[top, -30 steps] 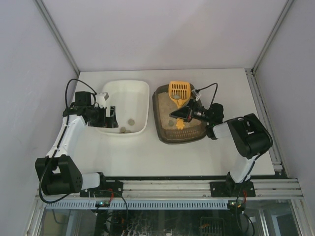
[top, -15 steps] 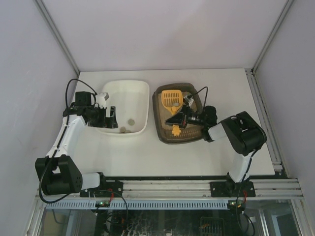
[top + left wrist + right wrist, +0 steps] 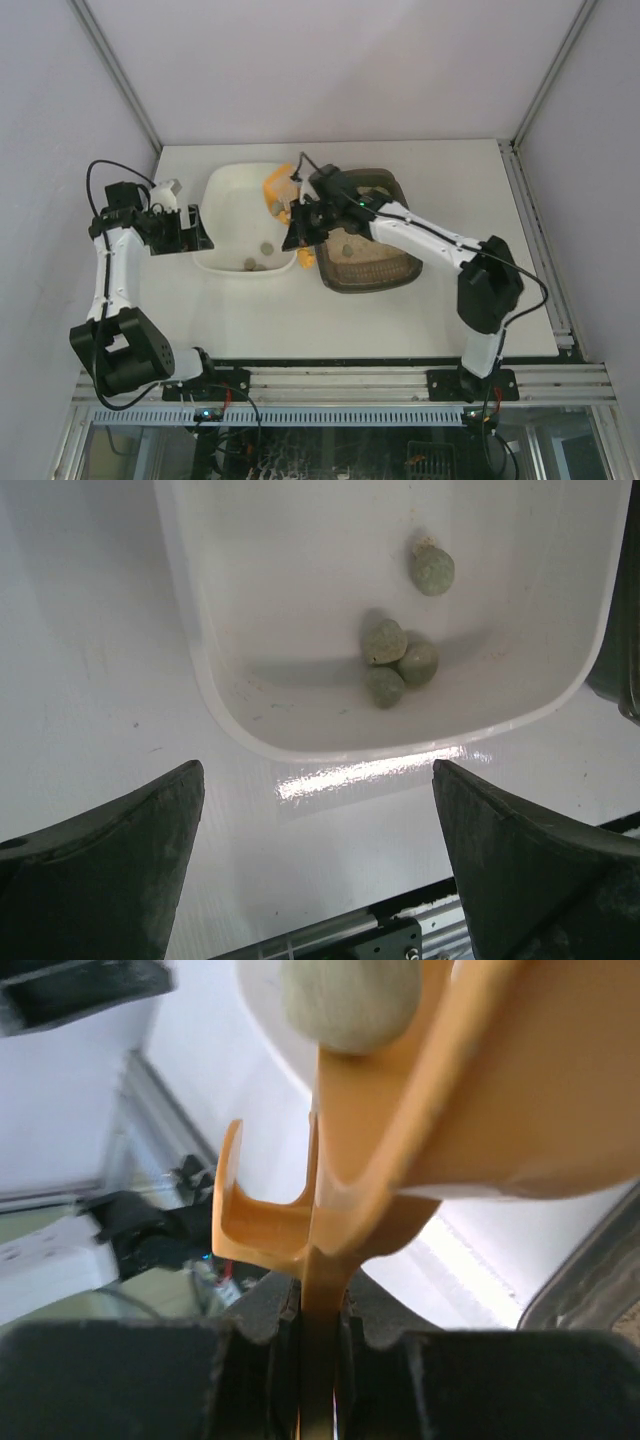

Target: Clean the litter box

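The dark brown litter box (image 3: 385, 262) with tan litter sits right of centre. My right gripper (image 3: 298, 225) is shut on the handle of an orange scoop (image 3: 276, 190), whose head hangs over the right rim of the white tray (image 3: 228, 185). In the right wrist view the handle (image 3: 318, 1290) is clamped between my jaws, and a grey-green clump (image 3: 345, 1000) shows at the scoop's upper edge. My left gripper (image 3: 192, 230) is open and empty, just left of the white tray. Its fingers (image 3: 110, 860) frame bare table in front of the tray.
Several grey-green clumps (image 3: 390, 660) lie in the white tray (image 3: 190, 650); three show from above (image 3: 262, 250). The litter box rim (image 3: 590, 1270) shows at the right wrist view's lower right. White walls enclose the table on three sides, and a metal rail (image 3: 400, 385) runs along the front.
My right arm has swung left, carrying the scoop from the litter box to over the white tray. My left gripper has pulled back left, away from the tray's left rim.
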Motion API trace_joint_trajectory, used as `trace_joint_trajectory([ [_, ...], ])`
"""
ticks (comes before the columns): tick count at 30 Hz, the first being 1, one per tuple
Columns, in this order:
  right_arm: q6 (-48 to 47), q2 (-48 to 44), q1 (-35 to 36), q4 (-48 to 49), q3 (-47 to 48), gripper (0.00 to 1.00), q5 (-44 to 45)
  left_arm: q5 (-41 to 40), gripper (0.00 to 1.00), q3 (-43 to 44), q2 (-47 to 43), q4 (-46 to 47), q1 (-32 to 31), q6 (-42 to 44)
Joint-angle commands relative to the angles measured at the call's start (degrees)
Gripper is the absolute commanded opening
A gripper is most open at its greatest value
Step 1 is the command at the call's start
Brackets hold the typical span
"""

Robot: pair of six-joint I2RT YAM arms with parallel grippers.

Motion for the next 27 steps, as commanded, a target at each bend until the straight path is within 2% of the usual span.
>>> trace_joint_trajectory([
  [1, -12.8, 12.0, 7.8, -35.4, 19.6, 0.0, 27.0, 6.5, 1.0, 2.6, -0.6, -3.3, 1.4, 2.9],
  [4, -14.9, 22.3, 14.2, -48.7, 38.2, 0.0, 45.5, 6.5, 1.0, 1.8, -1.0, -3.0, 2.1, 2.9],
  [6, -15.7, 28.2, 17.7, -54.5, 47.1, 0.0, 54.0, 6.1, 1.0, 1.4, -1.0, -2.8, 2.6, 2.8],
  [8, -16.0, 33.0, 19.1, -58.1, 53.6, 0.0, 58.6, 5.8, 1.0, 1.0, -1.0, -2.9, 3.0, 3.0],
  [10, -15.9, 35.0, 19.7, -59.4, 56.3, 0.0, 61.8, 5.5, 1.0, 0.5, -1.3, -2.9, 3.2, 3.3],
  [19, -14.5, 32.4, 20.4, -58.6, 53.7, 0.0, 69.0, 1.4, 1.0, -2.4, -4.5, -0.6, 3.2, 2.5],
  [22, -12.7, 21.8, 19.9, -51.7, 47.8, 0.0, 69.2, -3.3, 1.0, -0.7, -6.9, 0.5, 1.7, -0.3],
  [24, -10.9, 13.2, 18.0, -45.5, 42.2, 0.0, 65.6, -7.9, 1.0, 2.2, -8.2, 1.0, -1.2, -3.9],
  [26, -8.6, 4.2, 14.9, -39.4, 35.5, 0.0, 58.8, -14.3, 1.0, 5.5, -9.2, 1.9, -6.7, -10.5],
  [27, -7.4, -0.3, 12.9, -36.6, 31.7, 0.0, 55.7, -22.0, 1.0, 8.1, -9.5, 2.6, -10.6, -14.7],
])
